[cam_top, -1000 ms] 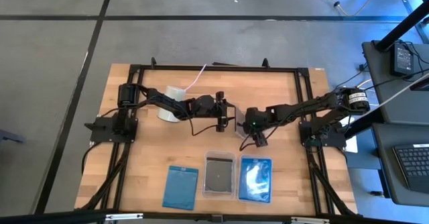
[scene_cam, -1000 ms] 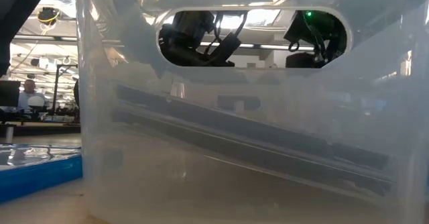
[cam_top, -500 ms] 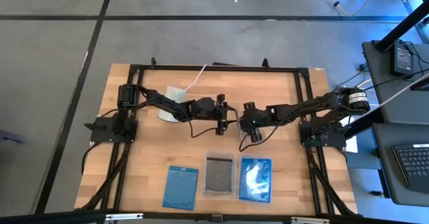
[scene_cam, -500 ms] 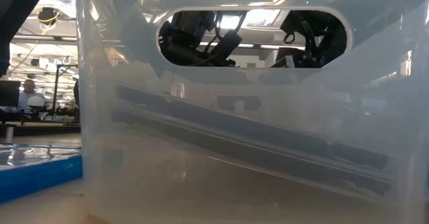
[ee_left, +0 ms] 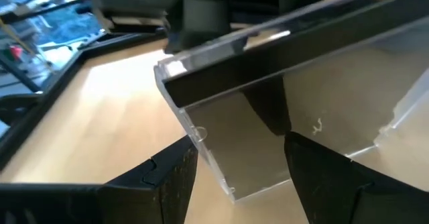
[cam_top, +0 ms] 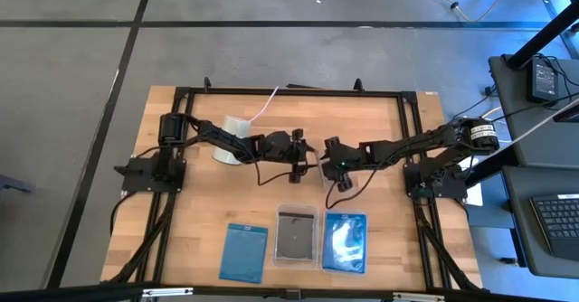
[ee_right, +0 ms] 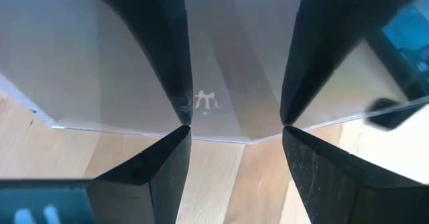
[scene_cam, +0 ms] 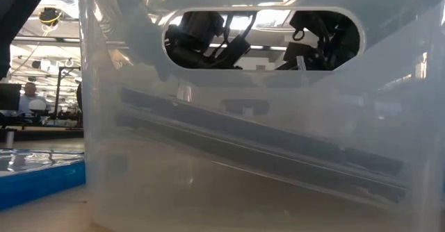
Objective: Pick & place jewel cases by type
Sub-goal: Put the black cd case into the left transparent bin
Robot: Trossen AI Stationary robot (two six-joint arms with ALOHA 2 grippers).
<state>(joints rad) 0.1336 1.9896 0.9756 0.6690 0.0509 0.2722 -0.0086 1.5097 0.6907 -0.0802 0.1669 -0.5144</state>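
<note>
- You've got two blue jewel cases point(cam_top: 245, 252) and a tray point(cam_top: 297, 236) lined up on the counter point(cam_top: 208, 212).
- Right claw point(ee_right: 231, 127) is open around a clear case point(ee_left: 268, 117) mid-counter, so it's still unsorted.
- Left claw point(ee_left: 234, 167) sits spread around that same case.

Bright even overhead light, blue cast at right, blurred close-up wrist views

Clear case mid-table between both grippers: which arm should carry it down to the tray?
Probably right: the right gripper straddles the clear case's edge, and the tray lies just below. The left gripper also straddles it.
</note>
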